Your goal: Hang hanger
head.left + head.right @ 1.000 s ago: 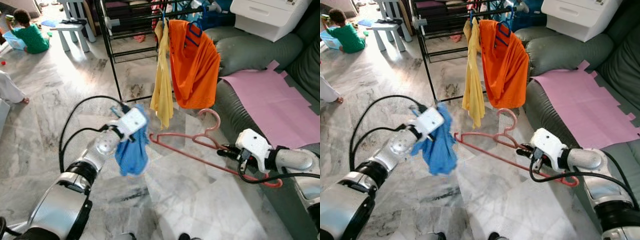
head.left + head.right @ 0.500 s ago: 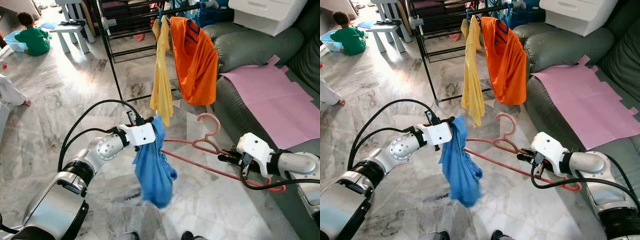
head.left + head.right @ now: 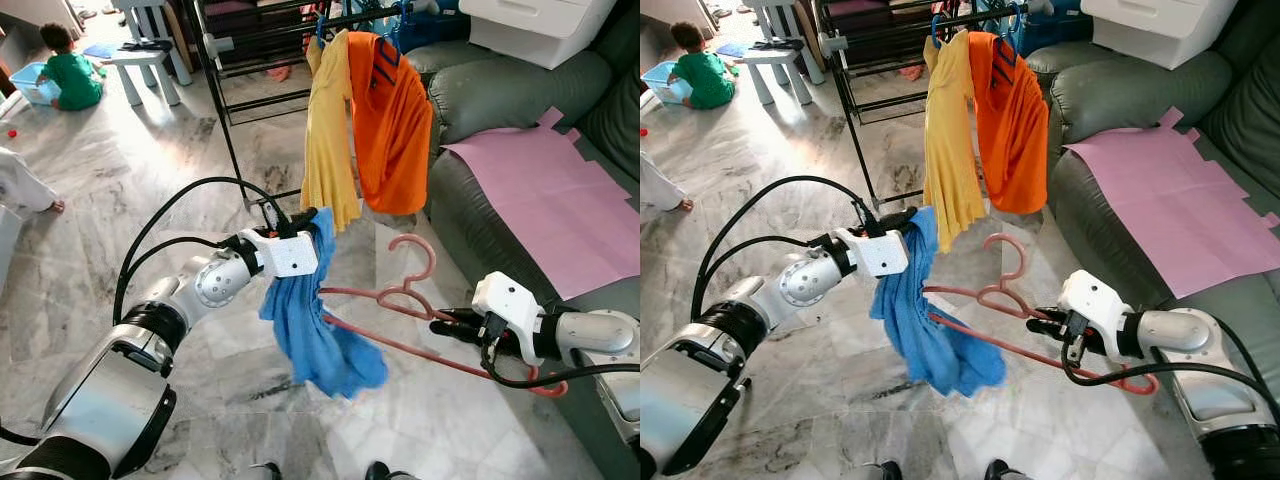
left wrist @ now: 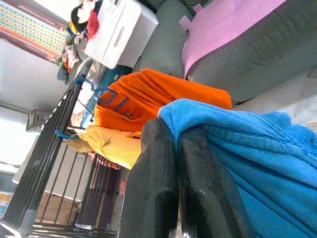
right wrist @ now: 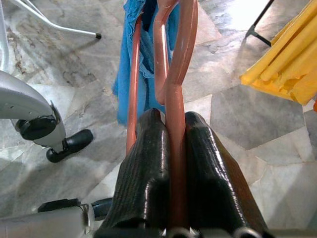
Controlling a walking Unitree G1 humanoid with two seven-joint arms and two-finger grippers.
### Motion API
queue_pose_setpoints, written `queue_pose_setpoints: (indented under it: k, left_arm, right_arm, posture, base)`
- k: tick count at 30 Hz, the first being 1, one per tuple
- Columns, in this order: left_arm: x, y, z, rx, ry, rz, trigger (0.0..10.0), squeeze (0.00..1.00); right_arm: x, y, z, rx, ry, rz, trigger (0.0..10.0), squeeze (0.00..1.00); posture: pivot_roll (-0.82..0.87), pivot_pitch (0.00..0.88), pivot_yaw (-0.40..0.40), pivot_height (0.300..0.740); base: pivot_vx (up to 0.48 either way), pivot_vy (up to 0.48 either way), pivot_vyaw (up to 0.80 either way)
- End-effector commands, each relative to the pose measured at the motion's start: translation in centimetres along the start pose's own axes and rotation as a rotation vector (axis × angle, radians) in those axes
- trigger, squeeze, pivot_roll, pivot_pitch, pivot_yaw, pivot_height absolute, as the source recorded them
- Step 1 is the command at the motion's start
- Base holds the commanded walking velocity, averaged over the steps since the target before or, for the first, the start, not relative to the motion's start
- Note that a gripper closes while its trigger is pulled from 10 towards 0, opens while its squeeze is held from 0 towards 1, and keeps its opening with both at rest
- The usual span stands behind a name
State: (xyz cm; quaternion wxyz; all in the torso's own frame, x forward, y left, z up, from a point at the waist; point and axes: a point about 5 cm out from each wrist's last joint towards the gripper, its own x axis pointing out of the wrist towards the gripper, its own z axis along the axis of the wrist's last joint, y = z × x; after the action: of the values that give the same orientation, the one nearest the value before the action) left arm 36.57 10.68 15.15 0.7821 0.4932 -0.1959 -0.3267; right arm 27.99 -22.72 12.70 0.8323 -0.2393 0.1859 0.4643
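My left gripper (image 3: 312, 226) is shut on the top of a blue cloth (image 3: 322, 340), which hangs down from it above the marble floor. In the left wrist view the black fingers (image 4: 161, 163) pinch the blue cloth (image 4: 257, 163). My right gripper (image 3: 447, 322) is shut on the upper arm of a pink-red hanger (image 3: 405, 296), held nearly level with its hook pointing up. The hanger's left end reaches into the hanging cloth. The right wrist view has the hanger (image 5: 174, 99) clamped between both fingers, with the cloth (image 5: 143, 54) draped at its far end.
A black clothes rack (image 3: 225, 110) stands ahead with a yellow shirt (image 3: 325, 150) and an orange shirt (image 3: 395, 120) on hangers. A grey sofa (image 3: 500, 100) with a pink mat (image 3: 545, 190) is on the right. A person (image 3: 68, 72) sits on the floor far left, by a white stool (image 3: 145, 55).
My left gripper has carried the blue cloth up and rightward, toward the hanger. The cloth's lower part now swings out over the hanger's left end. My right gripper still holds the hanger, slightly lower.
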Motion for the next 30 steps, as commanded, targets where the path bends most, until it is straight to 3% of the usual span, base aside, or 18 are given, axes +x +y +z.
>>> queue_pose_setpoints:
  k: [1, 7, 10, 11, 13, 16, 24, 27, 30]
  left_arm:
    - [0.4, 0.6, 0.6, 0.022, -0.037, 0.009, 10.0, 0.0]
    - [0.3, 0.7, 0.8, 0.03, -0.06, 0.027, 10.0, 0.0]
    - [0.1, 0.6, 0.6, 0.02, -0.059, 0.021, 10.0, 0.0]
    - [0.0, 0.4, 0.7, -0.019, -0.07, 0.013, 10.0, 0.0]
    - [0.0, 0.4, 0.8, -0.039, -0.079, 0.014, 10.0, 0.0]
    - [0.3, 0.1, 1.7, -0.051, -0.132, 0.014, 10.0, 0.0]
    - [0.8, -0.6, 2.6, -0.09, -0.182, 0.001, 10.0, 0.0]
    - [0.5, -1.2, 1.8, -0.096, -0.119, -0.007, 10.0, 0.0]
    - [-0.5, -2.7, -0.8, -0.057, 0.075, -0.062, 10.0, 0.0]
  right_arm:
    - [0.3, 0.5, 0.5, -0.012, -0.017, 0.043, 10.0, 0.0]
    - [0.6, 0.4, 0.7, -0.007, -0.026, 0.031, 10.0, 0.0]
    - [0.9, -0.4, 0.4, -0.021, -0.008, -0.042, 10.0, 0.0]
    - [1.1, -1.5, -0.1, -0.086, 0.049, -0.152, 10.0, 0.0]
    - [1.2, -2.0, -0.2, -0.097, 0.06, -0.196, 10.0, 0.0]
    - [2.1, -1.8, 0.3, -0.051, -0.011, -0.191, 10.0, 0.0]
    - [3.1, -2.4, -0.2, -0.08, 0.011, -0.273, 10.0, 0.0]
    - [2.7, -3.1, -0.6, -0.102, 0.031, -0.332, 10.0, 0.0]
    - [1.8, -3.7, -0.8, -0.114, 0.047, -0.35, 10.0, 0.0]
  posture:
    - [-0.12, 0.167, 0.081, 0.74]
    - [-0.11, 0.165, 0.081, 0.74]
    - [-0.11, 0.166, 0.08, 0.74]
    - [-0.11, 0.167, 0.082, 0.74]
    - [-0.11, 0.167, 0.082, 0.74]
    - [-0.1, 0.167, 0.079, 0.74]
    - [-0.09, 0.167, 0.076, 0.74]
    - [-0.09, 0.167, 0.076, 0.74]
    - [-0.1, 0.169, 0.071, 0.74]
  base:
    - [0.0, 0.0, 0.0]
    - [0.0, 0.0, 0.0]
    - [0.0, 0.0, 0.0]
    - [0.0, 0.0, 0.0]
    - [0.0, 0.0, 0.0]
    - [0.0, 0.0, 0.0]
    - [0.0, 0.0, 0.0]
    - [0.0, 0.0, 0.0]
    - [0.0, 0.0, 0.0]
